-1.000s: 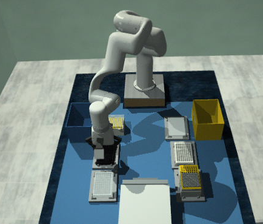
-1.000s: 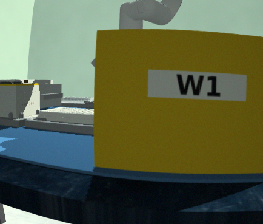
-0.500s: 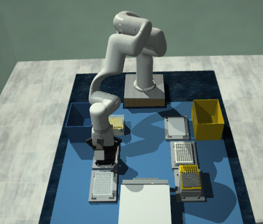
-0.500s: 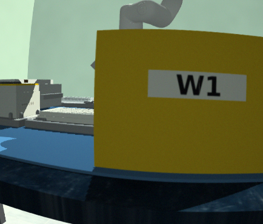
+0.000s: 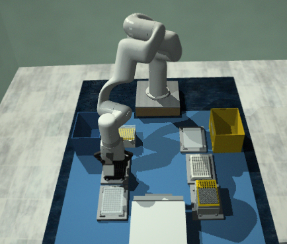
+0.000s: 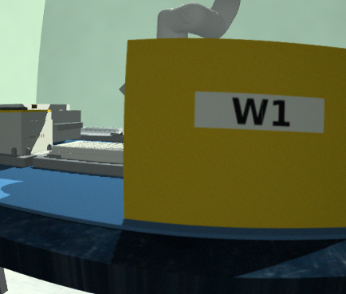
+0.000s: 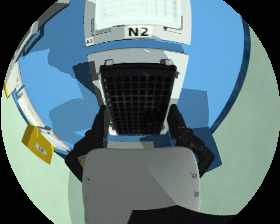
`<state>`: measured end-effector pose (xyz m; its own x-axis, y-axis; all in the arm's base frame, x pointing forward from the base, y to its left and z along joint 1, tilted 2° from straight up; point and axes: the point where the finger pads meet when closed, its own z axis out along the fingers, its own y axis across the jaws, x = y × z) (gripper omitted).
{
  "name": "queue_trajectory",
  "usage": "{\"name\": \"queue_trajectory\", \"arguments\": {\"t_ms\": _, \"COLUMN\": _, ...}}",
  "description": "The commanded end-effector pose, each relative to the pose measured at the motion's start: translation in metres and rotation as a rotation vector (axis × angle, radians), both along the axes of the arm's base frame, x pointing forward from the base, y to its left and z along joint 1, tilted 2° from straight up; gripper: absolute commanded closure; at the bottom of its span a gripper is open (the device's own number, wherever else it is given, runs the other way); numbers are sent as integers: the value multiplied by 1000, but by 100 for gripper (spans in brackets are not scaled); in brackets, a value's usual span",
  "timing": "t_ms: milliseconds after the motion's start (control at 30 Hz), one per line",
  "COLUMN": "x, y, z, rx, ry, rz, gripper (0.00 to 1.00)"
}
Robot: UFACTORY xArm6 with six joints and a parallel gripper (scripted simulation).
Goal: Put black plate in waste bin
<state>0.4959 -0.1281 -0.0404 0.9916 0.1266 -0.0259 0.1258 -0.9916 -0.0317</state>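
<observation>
On the blue bench (image 5: 159, 168), the pincer (image 7: 139, 136) hangs fingers wide apart, holding nothing, straddling the black plate (image 7: 138, 100) in its nest directly below; bin W1 (image 5: 227, 130) stands well apart.

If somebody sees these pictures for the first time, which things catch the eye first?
The yellow bin W1 fills the exterior view and stands upright at the bench's right edge in the top view. At the left, the white arm bends down over the black plate, with the open pincer astride it.
</observation>
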Motion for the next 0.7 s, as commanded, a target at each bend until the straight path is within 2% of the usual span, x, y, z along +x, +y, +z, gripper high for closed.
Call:
{"name": "queue_trajectory", "arguments": {"t_ms": 0, "x": 2, "y": 0, "z": -1, "rx": -1, "ry": -4, "rz": 0, "gripper": 0}}
{"name": "queue_trajectory", "arguments": {"t_ms": 600, "x": 2, "y": 0, "z": -1, "rx": -1, "ry": -4, "rz": 0, "gripper": 0}}
{"name": "queue_trajectory", "arguments": {"t_ms": 633, "x": 2, "y": 0, "z": -1, "rx": -1, "ry": -4, "rz": 0, "gripper": 100}}
{"name": "queue_trajectory", "arguments": {"t_ms": 667, "x": 2, "y": 0, "z": 0, "rx": -1, "ry": -4, "rz": 0, "gripper": 100}}
